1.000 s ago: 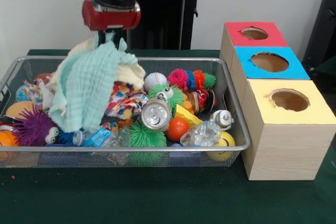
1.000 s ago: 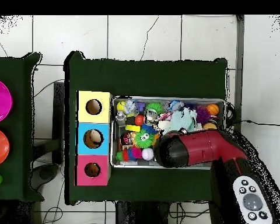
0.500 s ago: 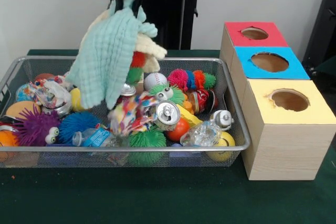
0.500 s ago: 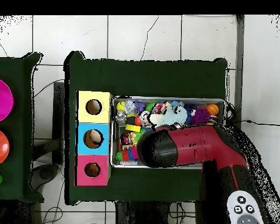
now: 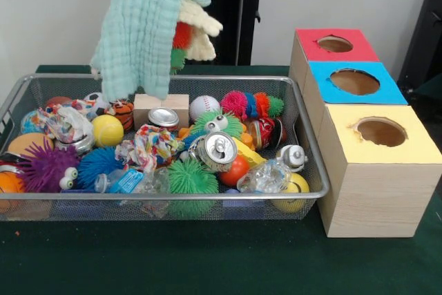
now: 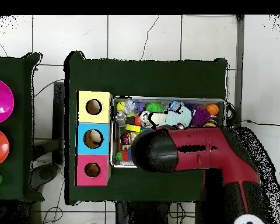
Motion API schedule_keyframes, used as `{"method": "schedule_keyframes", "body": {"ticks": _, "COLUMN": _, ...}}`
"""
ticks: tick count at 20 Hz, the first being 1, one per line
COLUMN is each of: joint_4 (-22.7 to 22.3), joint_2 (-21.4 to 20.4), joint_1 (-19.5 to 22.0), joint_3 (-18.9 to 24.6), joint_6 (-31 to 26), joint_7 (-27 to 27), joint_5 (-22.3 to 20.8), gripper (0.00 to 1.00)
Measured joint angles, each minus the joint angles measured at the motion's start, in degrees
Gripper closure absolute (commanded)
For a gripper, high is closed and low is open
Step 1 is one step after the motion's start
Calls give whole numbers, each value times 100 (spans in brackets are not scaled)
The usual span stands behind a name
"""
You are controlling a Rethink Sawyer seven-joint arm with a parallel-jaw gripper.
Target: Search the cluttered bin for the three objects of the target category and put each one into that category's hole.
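Note:
The wire-mesh bin (image 5: 166,78) stands left of the boxes and is full of toys; it also shows in the overhead view (image 6: 165,98). A mint cloth (image 5: 141,29) and a cream cloth (image 5: 200,36) hang above the bin from the picture's top edge, with a red and green thing (image 5: 181,38) caught between them. My gripper is above that edge, and the arm's head (image 6: 155,151) hides it from overhead. An orange, black-striped plush (image 5: 122,111) lies at the bin's back. The brown plush is hidden. The red-topped hole (image 5: 335,44) is on the farthest box.
The blue-topped hole (image 5: 354,81) and the yellow-topped hole (image 5: 380,131) are on the nearer boxes. A wooden block (image 5: 161,103), cans (image 5: 217,150), a rope toy (image 5: 155,148), a baseball (image 5: 204,106) and spiky balls (image 5: 45,169) fill the bin.
The arm rose out of the front view with the cloths, lifting them clear of the bin. This uncovered the wooden block, a can, a yellow ball and the striped plush.

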State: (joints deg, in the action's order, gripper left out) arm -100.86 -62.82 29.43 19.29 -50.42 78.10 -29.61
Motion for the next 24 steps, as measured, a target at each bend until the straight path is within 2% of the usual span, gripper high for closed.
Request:
{"method": "schedule_keyframes", "body": {"ticks": 12, "joint_4": 0, "joint_2": -476, "joint_1": 29, "joint_3": 5, "joint_6": -191, "joint_7": 0, "joint_5": 153, "gripper": 100}}
{"method": "schedule_keyframes", "body": {"ticks": 24, "joint_4": 2, "joint_2": -570, "joint_1": -101, "joint_3": 7, "joint_6": -271, "joint_7": 0, "joint_5": 173, "gripper": 100}}
